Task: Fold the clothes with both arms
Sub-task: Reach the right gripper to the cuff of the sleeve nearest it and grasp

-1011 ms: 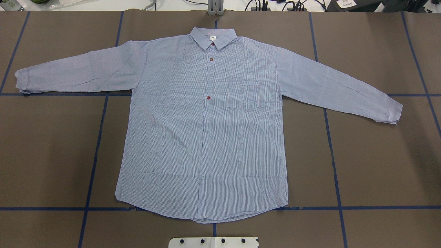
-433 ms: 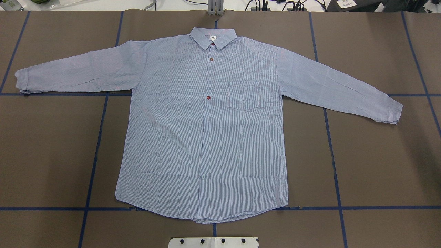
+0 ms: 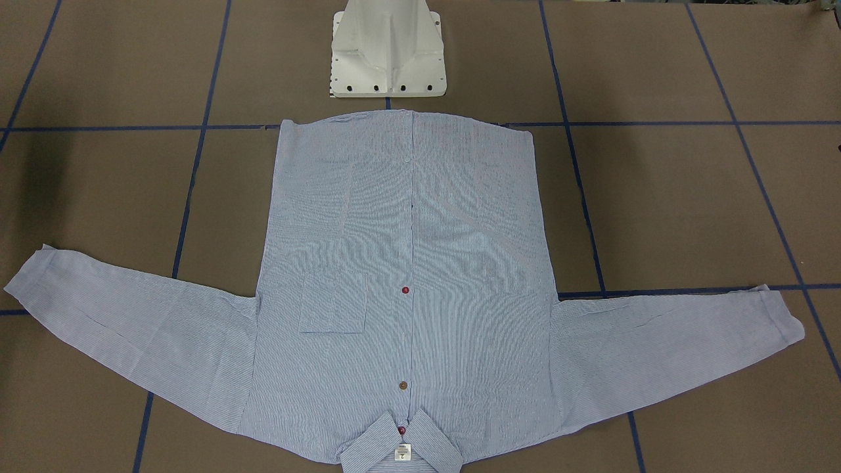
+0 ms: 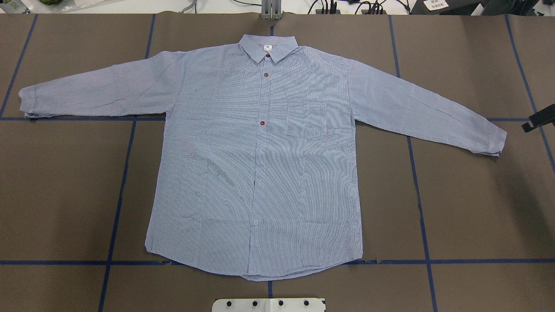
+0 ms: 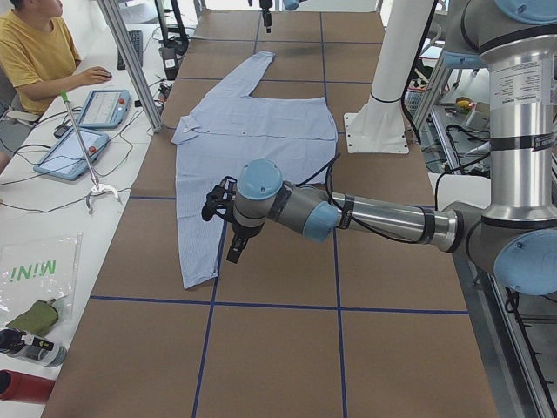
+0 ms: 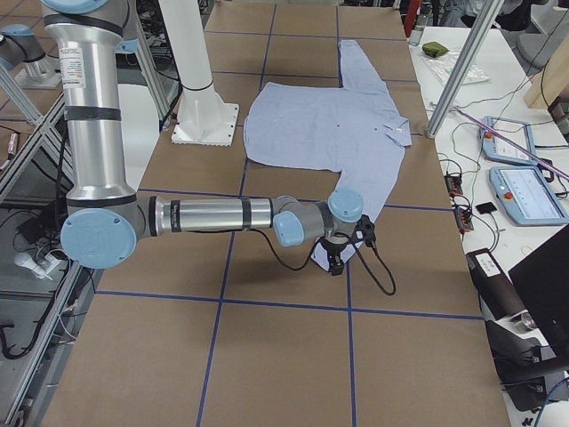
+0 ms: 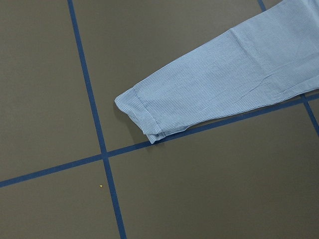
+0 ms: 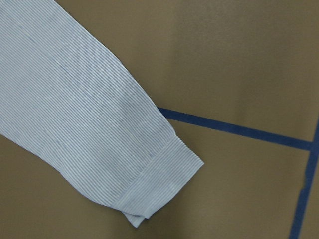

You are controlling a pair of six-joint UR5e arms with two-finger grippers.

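Observation:
The light blue striped shirt lies flat and face up on the brown table, sleeves spread, collar at the far side; it also shows in the front-facing view. My right gripper enters at the overhead view's right edge, just beyond the right cuff; I cannot tell whether it is open or shut. In the right view it hangs over that cuff. My left gripper shows only in the left view, above the table by the left cuff; I cannot tell its state.
The white pedestal base stands at the near edge behind the shirt hem. Blue tape lines cross the table. An operator sits at a side bench with tablets. A metal post stands beyond the collar.
A black part of my right gripper has come into the overhead view at the right edge, near the right cuff. The shirt has not moved.

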